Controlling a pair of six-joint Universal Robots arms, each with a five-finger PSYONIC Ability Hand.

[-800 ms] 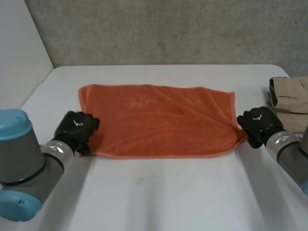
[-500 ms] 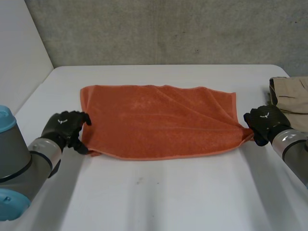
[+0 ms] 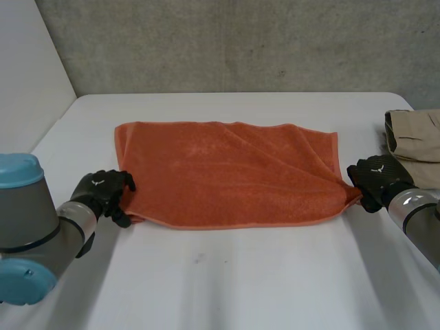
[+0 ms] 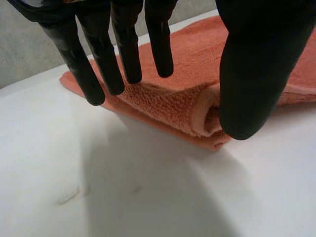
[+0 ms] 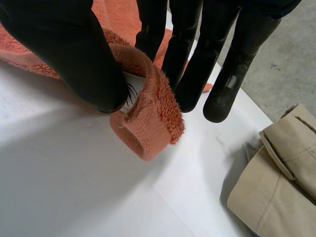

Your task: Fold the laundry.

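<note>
I see the orange towel (image 3: 227,172) lying flat in the middle of the white table (image 3: 240,289). My left hand (image 3: 103,194) is at the towel's near corner, at about 8 o'clock. Its fingers (image 4: 126,54) and thumb (image 4: 256,74) are still open, with a small lump of cloth between them. My right hand (image 3: 373,177) is at the other near corner, at about 4 o'clock. It pinches that corner tight, so the cloth curls round the thumb. I think the job now is to lift both near corners and carry them to the far edge at 12 o'clock, folding the towel in half. To do it well, I should lift both hands together at the same height and pull the cloth gently straight so it does not sag. Then I should match the corners before letting go. There is lots of bare table at 12 o'clock and at 6 o'clock. At 3 o'clock a pile of tan clothes (image 3: 416,141) sits near my right hand, by the table's edge, so I should not swing out that way.
</note>
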